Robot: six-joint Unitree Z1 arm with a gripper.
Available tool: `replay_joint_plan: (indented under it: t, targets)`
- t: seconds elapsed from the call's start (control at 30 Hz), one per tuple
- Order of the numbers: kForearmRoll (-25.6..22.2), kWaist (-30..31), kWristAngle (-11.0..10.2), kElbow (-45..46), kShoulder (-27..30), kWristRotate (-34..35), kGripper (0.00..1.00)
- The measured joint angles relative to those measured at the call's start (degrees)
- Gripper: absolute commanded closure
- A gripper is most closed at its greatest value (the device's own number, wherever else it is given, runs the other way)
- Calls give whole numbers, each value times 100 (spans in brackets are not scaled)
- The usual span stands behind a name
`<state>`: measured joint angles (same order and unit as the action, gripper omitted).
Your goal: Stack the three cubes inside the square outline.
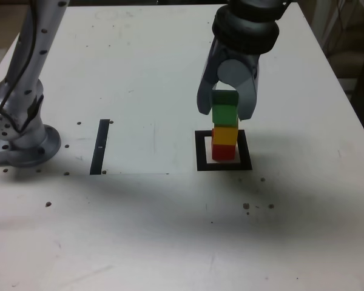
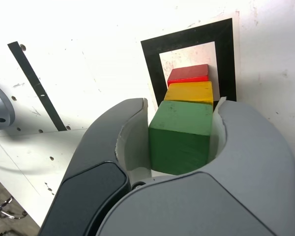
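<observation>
Toppling is the risk: the gripper (image 1: 225, 112) jaws sit narrowly around the green cube (image 2: 179, 135) atop yellow (image 1: 225, 134) and red (image 1: 224, 151) in the square outline (image 1: 201, 151), at table's three o'clock, so a skewed release could drag it off.

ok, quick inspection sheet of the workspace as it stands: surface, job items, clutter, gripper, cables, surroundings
Surface: white table, marked with small dark specks and holes.
Job's things: red cube at the bottom inside the square outline, yellow cube on it, green cube on top.
Clutter: a thin black strip on the table, to the exterior view's left of the outline.
Gripper: the gripper has its jaws on either side of the green cube; whether they still clamp it cannot be told.
Cables: a dark cable runs along the arm's base.
Surroundings: dim area past the table edges, nothing identifiable.
</observation>
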<state>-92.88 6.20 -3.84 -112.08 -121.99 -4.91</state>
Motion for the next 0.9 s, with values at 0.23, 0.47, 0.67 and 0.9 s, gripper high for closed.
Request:
replay_joint_plan:
  t: [0.23, 0.47, 0.67, 0.9]
  targets:
    - [0, 0, 9, 18, 0, 0, 2]
    - [0, 0, 9, 37, 0, 0, 1]
    - [0, 2, -14, 87, 160, 0, 1]
    - [6, 52, -134, 290, 629, 16, 1]
